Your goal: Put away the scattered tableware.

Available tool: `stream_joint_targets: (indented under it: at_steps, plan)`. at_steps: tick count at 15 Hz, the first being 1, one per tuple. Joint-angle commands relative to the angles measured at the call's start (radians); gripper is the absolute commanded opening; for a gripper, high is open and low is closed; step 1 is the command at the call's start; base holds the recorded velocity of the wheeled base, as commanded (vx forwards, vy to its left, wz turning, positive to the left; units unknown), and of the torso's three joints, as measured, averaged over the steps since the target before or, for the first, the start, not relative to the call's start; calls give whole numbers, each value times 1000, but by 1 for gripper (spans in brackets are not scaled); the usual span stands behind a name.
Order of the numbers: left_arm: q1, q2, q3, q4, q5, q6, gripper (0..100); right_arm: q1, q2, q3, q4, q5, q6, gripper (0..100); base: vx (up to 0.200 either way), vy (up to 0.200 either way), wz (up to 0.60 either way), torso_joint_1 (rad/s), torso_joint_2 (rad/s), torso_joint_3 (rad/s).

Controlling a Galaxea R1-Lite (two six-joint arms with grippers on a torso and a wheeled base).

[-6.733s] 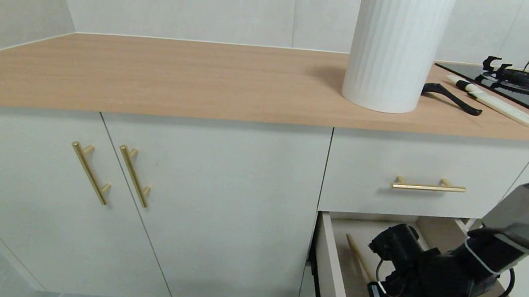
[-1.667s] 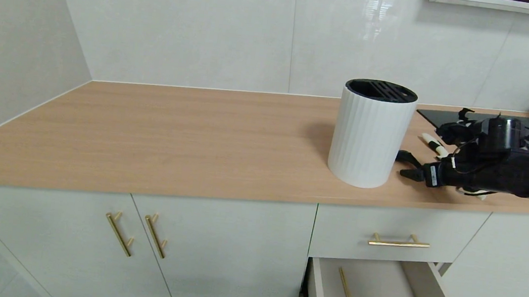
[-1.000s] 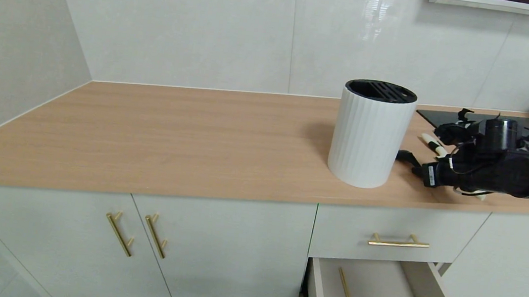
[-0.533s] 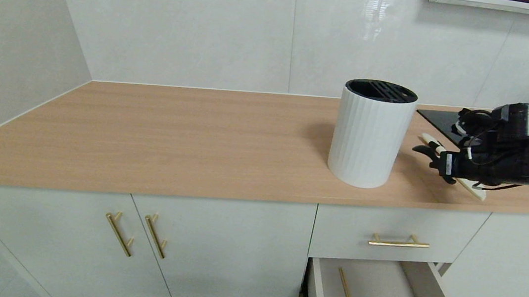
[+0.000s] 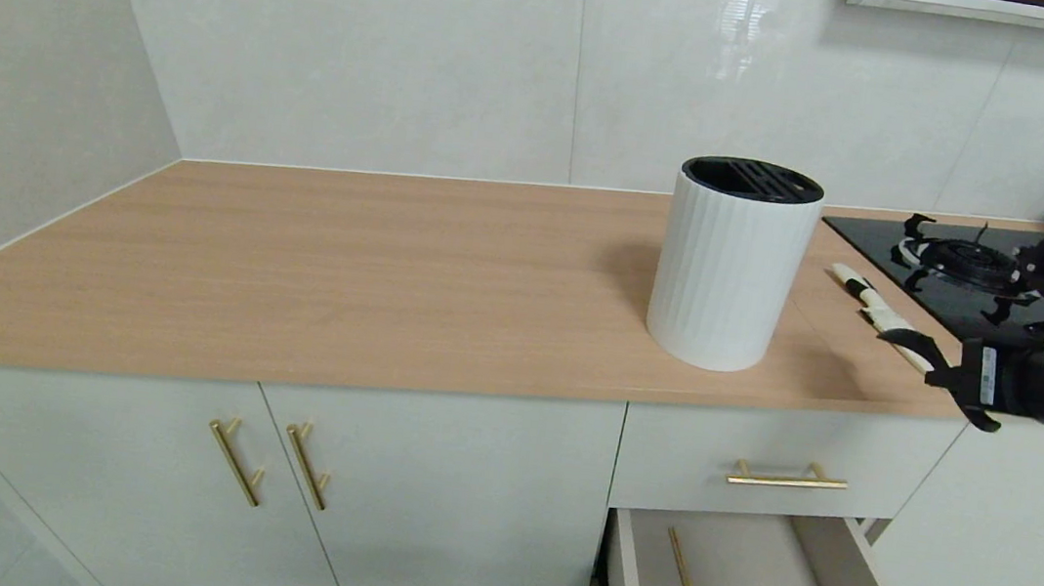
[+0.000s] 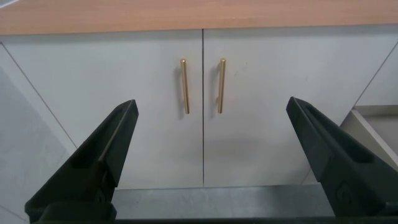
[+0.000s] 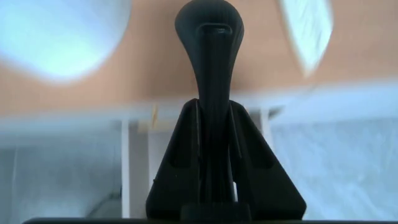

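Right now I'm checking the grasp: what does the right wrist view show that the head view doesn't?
Only the right wrist view: the right gripper shut on the black handle, a finger on each side. Only the head view: the slotted top of the white holder, the hob, the cabinet doors. Both: gripper, handle, holder, cream knife, counter.

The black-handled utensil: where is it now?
In the head view, the black-handled utensil is on the robot's right, held in the right gripper at the front of the counter, near the white knife, right of the white holder.
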Motion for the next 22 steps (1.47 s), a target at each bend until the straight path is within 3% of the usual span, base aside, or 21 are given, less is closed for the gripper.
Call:
stream_joint_targets:
  at_steps: [1, 7, 22]
  plan:
    - [1, 2, 0, 0, 0, 0, 100, 41, -161, 157, 0, -8, 21, 0, 0, 0, 0, 0, 0, 0]
    - [1, 2, 0, 0, 0, 0, 100, 61, -157, 264, -55, -7, 33, 0, 0, 0, 0, -40, 96, 55]
    - [1, 2, 0, 0, 0, 0, 100, 93, -143, 301, -75, -8, 24, 0, 0, 0, 0, -181, 461, 274]
